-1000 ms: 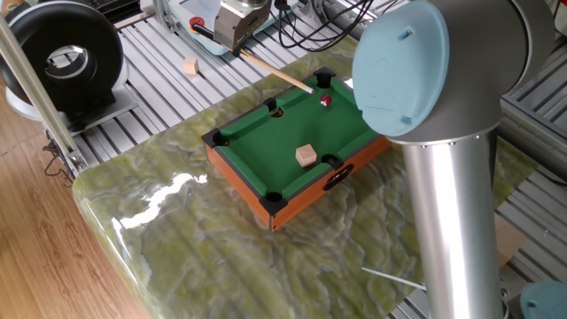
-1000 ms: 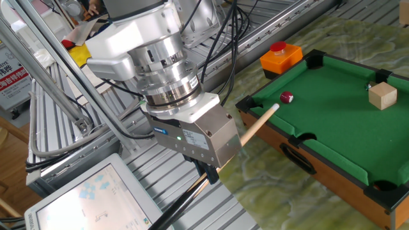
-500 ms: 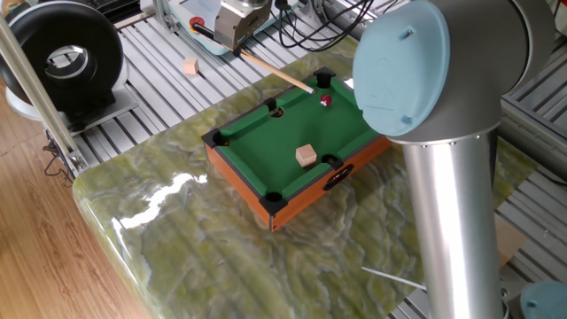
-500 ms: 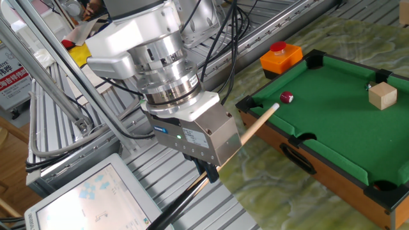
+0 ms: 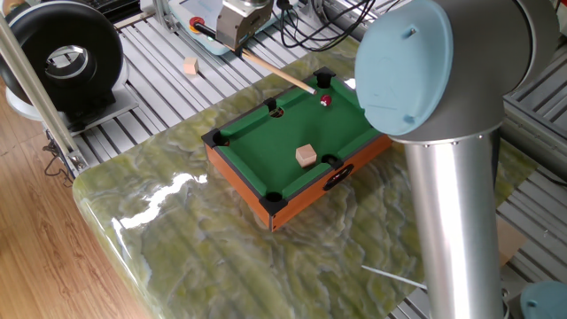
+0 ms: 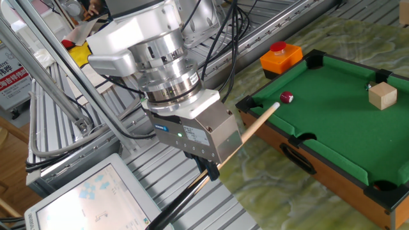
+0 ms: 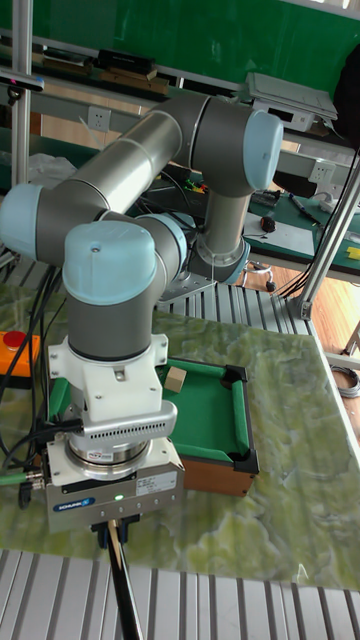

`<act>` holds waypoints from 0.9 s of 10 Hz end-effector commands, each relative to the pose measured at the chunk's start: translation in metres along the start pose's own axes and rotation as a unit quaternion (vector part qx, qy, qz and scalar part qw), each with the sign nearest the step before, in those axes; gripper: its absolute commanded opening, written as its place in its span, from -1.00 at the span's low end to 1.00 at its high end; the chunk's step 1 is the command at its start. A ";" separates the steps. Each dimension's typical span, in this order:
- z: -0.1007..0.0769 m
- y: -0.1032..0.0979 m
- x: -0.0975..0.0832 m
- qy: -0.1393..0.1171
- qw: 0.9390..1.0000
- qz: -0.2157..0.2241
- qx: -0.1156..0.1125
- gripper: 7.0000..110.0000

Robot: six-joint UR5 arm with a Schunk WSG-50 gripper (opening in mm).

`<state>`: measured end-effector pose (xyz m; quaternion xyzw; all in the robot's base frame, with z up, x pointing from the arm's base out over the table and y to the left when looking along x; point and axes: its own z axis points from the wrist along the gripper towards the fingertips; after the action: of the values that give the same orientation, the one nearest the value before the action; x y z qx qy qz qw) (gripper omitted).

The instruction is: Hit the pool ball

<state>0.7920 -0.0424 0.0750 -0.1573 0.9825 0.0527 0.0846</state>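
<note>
The strike is being lined up, by my reading; the cue stick [image 6: 255,124] is pointing along its length at the pool ball [image 6: 286,98], its pale tip sitting just short of the ball and, as far as the other fixed view shows, not touching it; the ball itself is resting on the green felt of the mini pool table [image 6: 348,131], near the corner pocket at the end closest to the red button on its orange box [image 6: 280,56]; in one fixed view the same ball [image 5: 325,100] is showing close to the far rail, with the tan wooden cube [image 5: 306,156] lying well apart from it, near the opposite rail.

What the next move is asking for, I'd judge, is a short, straight push along the stick's own line, so the tip is meeting the ball squarely and not skidding off it or catching the rail.

The arm is folding low beside the table, wrist turned so the gripper [image 6: 206,169] is facing down and outward; the stick is running through beneath the gripper body, dark butt trailing behind; the fingers are mostly hidden, yet they are reading as clenched on the stick.
</note>
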 end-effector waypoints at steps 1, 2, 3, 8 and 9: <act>-0.001 0.000 0.006 -0.006 1.000 0.002 -0.009 -1.00; -0.002 0.001 0.011 -0.006 1.000 0.003 -0.011 -1.00; -0.005 0.003 0.019 -0.007 1.000 0.006 -0.015 -1.00; -0.025 0.020 0.045 0.009 0.999 0.025 -0.029 -1.00; -0.025 0.021 0.041 0.011 0.999 0.025 -0.028 -1.00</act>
<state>0.7470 -0.0421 0.0875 -0.1415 0.9846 0.0733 0.0720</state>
